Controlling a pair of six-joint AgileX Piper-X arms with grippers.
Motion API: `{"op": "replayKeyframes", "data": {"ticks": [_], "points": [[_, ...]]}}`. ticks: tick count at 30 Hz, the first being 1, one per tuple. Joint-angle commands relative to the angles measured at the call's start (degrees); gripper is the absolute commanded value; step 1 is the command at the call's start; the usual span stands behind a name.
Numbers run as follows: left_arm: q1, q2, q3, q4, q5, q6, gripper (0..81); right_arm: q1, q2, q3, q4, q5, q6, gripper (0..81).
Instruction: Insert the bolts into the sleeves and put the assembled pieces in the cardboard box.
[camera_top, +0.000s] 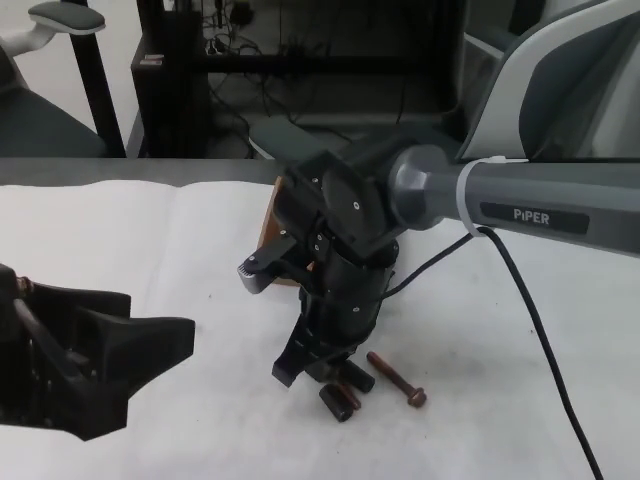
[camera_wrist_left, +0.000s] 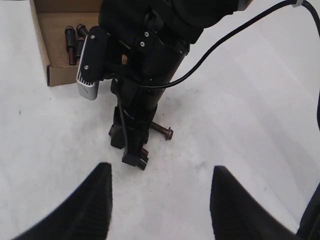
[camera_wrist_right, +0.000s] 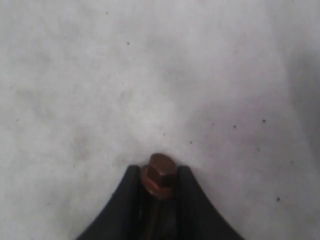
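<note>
My right gripper (camera_top: 318, 368) points down at the white cloth in the middle of the bench, and its fingers (camera_wrist_right: 131, 186) are shut on a brown bolt (camera_wrist_right: 158, 180) whose hex head shows between them. A black sleeve (camera_top: 338, 402) lies right at its tips. A second loose bolt (camera_top: 396, 381) lies on the cloth just to the right of it, the same loose bolt (camera_wrist_left: 163, 131) behind the right gripper (camera_wrist_left: 133, 156). My left gripper (camera_wrist_left: 160, 200) hangs open and empty at the near left, left gripper (camera_top: 110, 350). The cardboard box (camera_wrist_left: 54, 75) holds a few assembled pieces (camera_wrist_left: 73, 36).
The cardboard box (camera_top: 270, 225) stands behind the right arm, partly hidden by it. A black cable (camera_top: 530, 320) trails from the right arm across the cloth. Open white cloth lies to the left and right of the bolts.
</note>
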Motion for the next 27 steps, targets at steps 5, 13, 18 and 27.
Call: {"op": "replayKeyframes", "data": {"ticks": [5,13,18,27], "points": [[0.07,-0.01,-0.03,-0.70,-0.05,0.22,58.1,0.04,0.59,-4.78,0.11,-1.08,-0.65,0.3],[0.07,-0.01,-0.03,-0.69,-3.11,0.22,58.1,0.17,0.45,-13.19,6.44,-1.08,-0.47,0.3],[0.07,-0.01,-0.03,-0.69,-2.59,3.26,58.1,0.17,-1.84,-14.53,10.46,-1.08,1.46,0.6],[0.07,-0.01,-0.03,-0.69,-2.59,5.40,58.1,0.17,-9.60,-11.92,11.25,-1.21,3.80,0.6]]}}
